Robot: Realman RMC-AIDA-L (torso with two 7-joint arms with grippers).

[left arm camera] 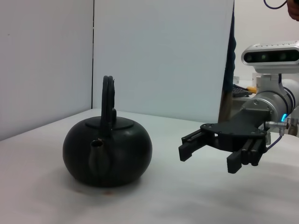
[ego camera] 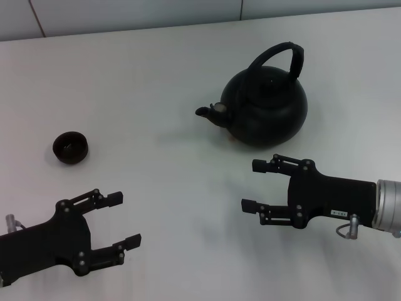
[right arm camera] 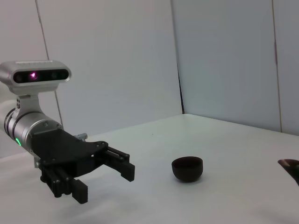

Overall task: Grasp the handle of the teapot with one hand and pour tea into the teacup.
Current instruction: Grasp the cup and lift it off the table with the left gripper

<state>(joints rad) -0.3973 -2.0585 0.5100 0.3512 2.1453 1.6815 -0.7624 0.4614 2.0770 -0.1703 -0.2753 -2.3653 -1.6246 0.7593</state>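
The matte-black teapot (ego camera: 268,106) stands on the white table at the right rear, spout pointing left. Its arched handle (ego camera: 282,55) rises over the lid. It also shows in the left wrist view (left arm camera: 107,151), with the handle (left arm camera: 108,100) edge-on. The small dark teacup (ego camera: 69,147) sits at the left; it also shows in the right wrist view (right arm camera: 187,168). My right gripper (ego camera: 255,185) is open and empty, in front of the teapot and apart from it. It shows in the left wrist view (left arm camera: 209,152) too. My left gripper (ego camera: 123,220) is open and empty, near the front left, in front of the teacup.
The white table (ego camera: 169,75) ends at a pale wall along the back. The teapot's spout tip just enters the right wrist view (right arm camera: 290,165).
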